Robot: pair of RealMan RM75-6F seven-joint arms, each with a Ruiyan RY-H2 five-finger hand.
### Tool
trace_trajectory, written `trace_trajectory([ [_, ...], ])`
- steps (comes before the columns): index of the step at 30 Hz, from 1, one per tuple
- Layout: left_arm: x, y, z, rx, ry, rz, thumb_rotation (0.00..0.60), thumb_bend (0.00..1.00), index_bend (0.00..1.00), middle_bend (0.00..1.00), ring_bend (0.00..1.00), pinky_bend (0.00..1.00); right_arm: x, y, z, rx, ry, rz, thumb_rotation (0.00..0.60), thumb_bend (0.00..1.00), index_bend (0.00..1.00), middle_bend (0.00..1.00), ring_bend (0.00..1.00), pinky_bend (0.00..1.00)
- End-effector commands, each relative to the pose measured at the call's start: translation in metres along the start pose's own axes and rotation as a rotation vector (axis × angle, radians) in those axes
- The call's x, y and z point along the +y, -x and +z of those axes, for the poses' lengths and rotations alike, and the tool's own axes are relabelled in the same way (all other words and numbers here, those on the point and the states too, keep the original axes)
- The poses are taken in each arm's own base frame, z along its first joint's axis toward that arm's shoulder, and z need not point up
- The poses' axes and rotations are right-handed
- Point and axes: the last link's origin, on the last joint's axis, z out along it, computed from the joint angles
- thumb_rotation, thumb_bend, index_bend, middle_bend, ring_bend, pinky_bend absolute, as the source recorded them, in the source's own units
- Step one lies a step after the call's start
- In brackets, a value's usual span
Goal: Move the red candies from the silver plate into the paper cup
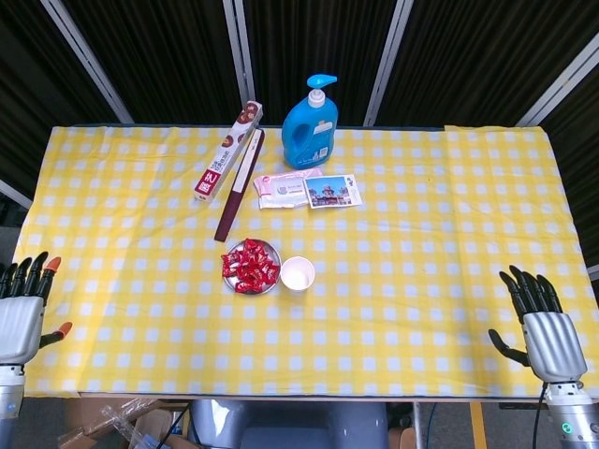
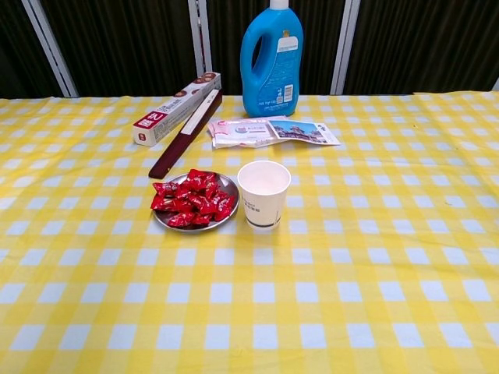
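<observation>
Chest view: candies heaped on the plate, cup upright beside it

Chest view shows the red candies piled on the silver plate, a heap of shiny wrappers that covers most of the dish. The paper cup stands upright just right of the plate, close to its rim, with small dark print low on its side too fine to read.

Both sit near the middle of the table, which is covered with a yellow-and-white checked cloth. Behind them a long dark flat stick lies at a slant, with a red-and-white carton beside it; the carton bears a white block of characters on red that I cannot make out. A flat packet with a printed picture lies further right, and a blue pump bottle with a pale label stands at the back edge. Dark curtain panels with pale upright rails close off the room behind.

Wide stretches of bare cloth lie in front of the plate and cup and to either side.

From the head view, the left hand hangs over the table's near left edge, fingers spread and holding nothing. The right hand is at the near right corner, likewise splayed and empty. Both are well apart from the plate.
</observation>
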Motion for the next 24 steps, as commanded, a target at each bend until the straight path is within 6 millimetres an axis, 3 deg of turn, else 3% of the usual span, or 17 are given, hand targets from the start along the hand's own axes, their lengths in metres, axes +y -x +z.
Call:
trace_trajectory([
  [1,0.011,-0.004,0.007,0.013,0.033,-0.005,0.6,0.07,0.0,0.0,0.0,0.0,-0.001,0.0,0.0,-0.003,-0.004,0.006,0.6,0.36,0.0,0.0,0.0,0.0],
  [4,0.027,-0.009,0.017,0.009,0.076,-0.021,0.6,0.07,0.0,0.0,0.0,0.01,-0.001,0.0,0.001,-0.01,-0.007,0.015,0.6,0.36,0.0,0.0,0.0,0.0],
  [6,0.044,-0.015,0.028,-0.003,0.115,-0.043,0.6,0.08,0.0,0.0,0.05,0.14,-0.001,0.0,0.001,-0.017,-0.005,0.026,0.6,0.36,0.0,0.0,0.0,0.0],
  [7,0.053,-0.017,0.034,-0.01,0.133,-0.05,0.6,0.09,0.0,0.0,0.14,0.26,-0.001,0.0,0.001,-0.019,-0.003,0.031,0.6,0.36,0.0,0.0,0.0,0.0],
  [8,0.065,-0.021,0.042,-0.012,0.163,-0.055,0.6,0.1,0.0,0.0,0.3,0.42,-0.001,0.0,0.002,-0.02,-0.003,0.035,0.6,0.36,0.0,0.0,0.0,0.0],
  [10,0.089,-0.026,0.059,-0.016,0.224,-0.051,0.6,0.12,0.0,0.04,0.57,0.66,-0.001,0.0,0.002,-0.022,-0.003,0.042,0.6,0.36,0.0,0.0,0.0,0.0],
  [11,0.1,-0.027,0.067,-0.021,0.252,-0.048,0.6,0.13,0.02,0.09,0.68,0.76,-0.001,-0.001,0.002,-0.02,-0.004,0.046,0.6,0.36,0.0,0.0,0.0,0.0],
  [13,0.121,-0.028,0.08,-0.039,0.299,-0.043,0.6,0.13,0.07,0.18,0.78,0.84,-0.001,-0.002,0.003,-0.018,-0.005,0.053,0.6,0.36,0.0,0.0,0.0,0.0],
  [19,0.194,-0.022,0.115,-0.135,0.418,0.003,0.6,0.13,0.14,0.22,0.85,0.89,0.001,-0.003,0.004,-0.025,0.007,0.086,0.6,0.36,0.0,0.0,0.0,0.0],
  [24,0.237,-0.01,0.13,-0.199,0.456,0.062,0.6,0.16,0.19,0.23,0.87,0.9,0.003,-0.004,0.005,-0.033,0.013,0.107,0.6,0.36,0.0,0.0,0.0,0.0],
])
